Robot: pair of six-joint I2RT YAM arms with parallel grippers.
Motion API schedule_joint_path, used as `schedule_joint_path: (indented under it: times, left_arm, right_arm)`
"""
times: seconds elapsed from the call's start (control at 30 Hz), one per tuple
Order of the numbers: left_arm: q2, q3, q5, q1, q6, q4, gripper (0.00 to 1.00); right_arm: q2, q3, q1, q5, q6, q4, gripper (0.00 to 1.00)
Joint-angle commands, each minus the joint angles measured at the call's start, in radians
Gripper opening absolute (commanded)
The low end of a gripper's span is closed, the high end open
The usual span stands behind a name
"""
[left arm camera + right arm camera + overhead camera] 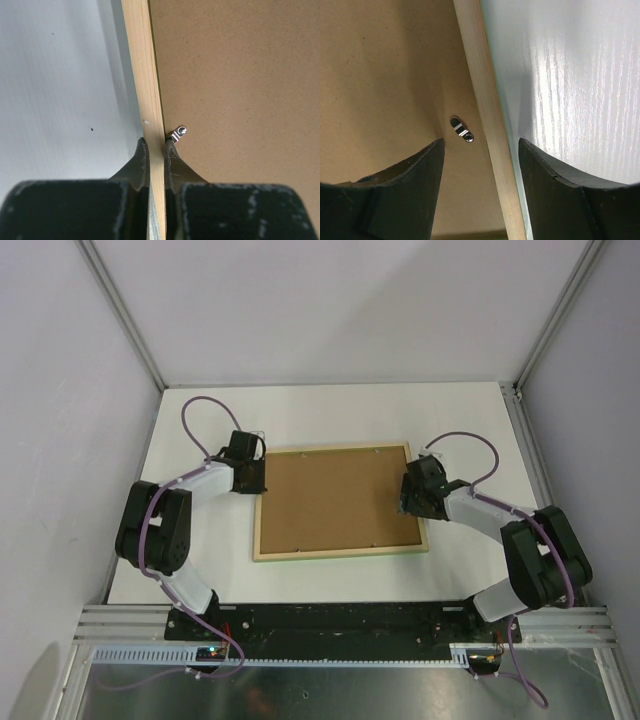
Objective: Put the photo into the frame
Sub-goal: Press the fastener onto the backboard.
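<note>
Within the left tool (156, 143), frame (142, 75) rail.

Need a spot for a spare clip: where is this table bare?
Bare: the white table strip between the pale wooden frame's far rail and the back wall, and the strip between its near rail and the black base bar. Crowded: both sides, where the left arm and right arm reach in.

A white table (330, 415) sits boxed in by plain pale grey walls (60, 390) on three sides, aluminium posts (120, 315) running up the far corners and a slotted metal rail (120, 622) along the near edge, evenly lit.
</note>
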Motion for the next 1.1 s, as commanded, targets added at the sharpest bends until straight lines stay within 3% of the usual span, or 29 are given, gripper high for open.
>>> schedule_joint_path:
  times: [0.0, 0.27, 0.5, 0.63, 0.73, 1.07]
  left_arm:
    - [0.008, -0.034, -0.032, 0.012, 0.092, -0.093, 0.00]
    - [0.013, -0.031, -0.022, 0.012, 0.092, -0.093, 0.00]
    - [0.011, -0.033, -0.020, 0.013, 0.091, -0.093, 0.00]
    - [0.010, -0.033, -0.025, 0.013, 0.091, -0.094, 0.00]
    - [0.011, -0.033, -0.025, 0.013, 0.092, -0.094, 0.00]
    - [0.010, -0.031, -0.025, 0.015, 0.092, -0.093, 0.00]
  right_arm:
    - [0.031, 0.021, 0.007, 0.038, -0.014, 0.023, 0.63]
    - [0.068, 0.021, 0.007, 0.063, 0.000, 0.044, 0.44]
    - [0.076, 0.022, 0.007, 0.060, 0.019, 0.049, 0.18]
    - [0.046, 0.021, 0.010, 0.069, 0.011, 0.043, 0.36]
    - [0.023, 0.022, 0.007, 0.079, -0.005, 0.044, 0.44]
    - [0.009, 0.022, 0.023, 0.056, -0.057, 0.069, 0.50]
